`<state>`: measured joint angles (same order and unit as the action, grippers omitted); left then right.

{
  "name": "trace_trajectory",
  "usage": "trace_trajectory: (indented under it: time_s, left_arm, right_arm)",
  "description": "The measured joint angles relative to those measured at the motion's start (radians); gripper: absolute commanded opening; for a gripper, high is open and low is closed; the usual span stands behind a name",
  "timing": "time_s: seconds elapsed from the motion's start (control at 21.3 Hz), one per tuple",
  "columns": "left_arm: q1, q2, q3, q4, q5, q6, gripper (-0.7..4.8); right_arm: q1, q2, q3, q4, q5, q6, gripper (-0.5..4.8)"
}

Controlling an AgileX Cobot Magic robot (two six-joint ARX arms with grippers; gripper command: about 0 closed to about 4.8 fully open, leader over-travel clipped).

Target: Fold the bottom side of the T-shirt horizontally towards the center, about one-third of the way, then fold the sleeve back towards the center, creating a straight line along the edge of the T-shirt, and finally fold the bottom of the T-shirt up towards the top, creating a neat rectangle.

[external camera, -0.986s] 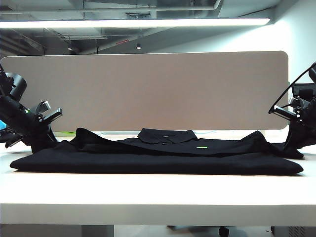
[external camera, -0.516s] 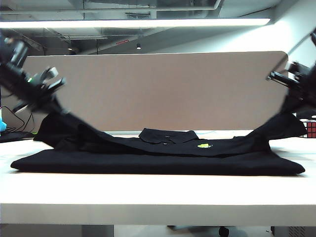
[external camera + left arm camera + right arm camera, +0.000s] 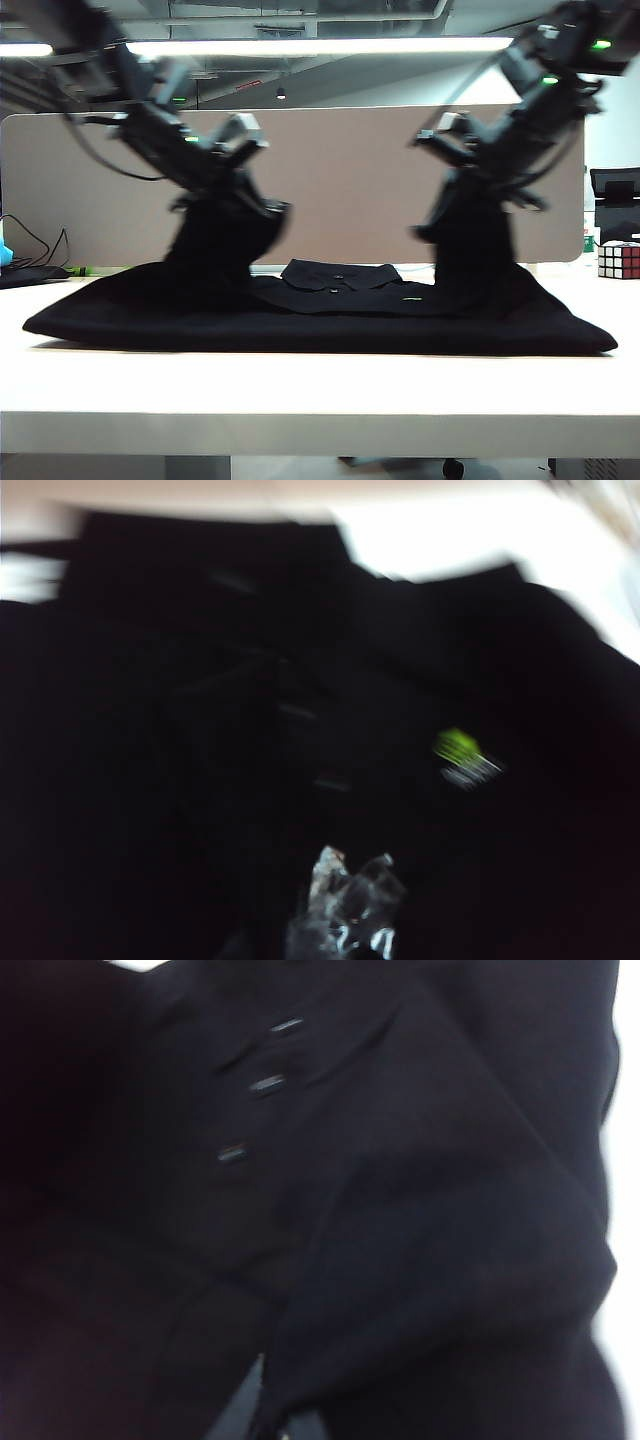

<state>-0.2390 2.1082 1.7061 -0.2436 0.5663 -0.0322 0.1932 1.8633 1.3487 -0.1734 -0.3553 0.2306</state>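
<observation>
The black T-shirt (image 3: 330, 325) lies spread across the white table (image 3: 320, 390), its collar (image 3: 337, 272) at the back middle. My left gripper (image 3: 228, 205) is raised left of the collar, shut on a hanging fold of the shirt's left end. My right gripper (image 3: 465, 198) is raised right of the collar, shut on a fold of the right end. The left wrist view shows the left gripper (image 3: 345, 910) amid black cloth, with the yellow chest mark (image 3: 457, 745) beyond it. The right wrist view shows the buttons (image 3: 265, 1085) and the right gripper (image 3: 275, 1415) buried in cloth. Both arms are blurred.
A beige partition (image 3: 340, 170) stands behind the table. A Rubik's cube (image 3: 618, 260) sits at the back right. Cables (image 3: 30, 265) lie at the back left. The shirt's long front edge (image 3: 320, 345) runs near the table's front.
Both grippers have risen from the shirt's outer ends and swung inward toward the collar, each pulling its end of the cloth up and over.
</observation>
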Motion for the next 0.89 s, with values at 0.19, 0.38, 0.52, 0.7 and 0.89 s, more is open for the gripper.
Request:
trace_trajectory:
  time_s: [0.19, 0.38, 0.52, 0.7, 0.89]
  left_arm:
    - [-0.137, 0.002, -0.001, -0.130, -0.150, 0.171, 3.08]
    - [-0.053, -0.026, -0.002, -0.279, -0.185, 0.188, 4.25]
    - [0.106, -0.109, 0.001, -0.425, -0.081, 0.132, 2.81]
    - [0.291, -0.130, -0.127, -0.633, 0.121, 0.102, 2.73]
    - [0.372, -0.301, -0.424, -0.569, 0.135, 0.085, 2.73]
  right_arm:
    - [0.114, 0.000, -0.001, -0.013, 0.035, -0.036, 3.31]
    - [0.055, -0.034, -0.006, -0.130, 0.039, -0.049, 4.00]
    - [-0.077, -0.171, -0.005, -0.250, 0.000, -0.048, 4.00]
    - [-0.230, -0.340, -0.226, -0.331, -0.127, 0.005, 4.00]
    - [-0.292, -0.497, -0.415, -0.319, -0.159, 0.040, 4.00]
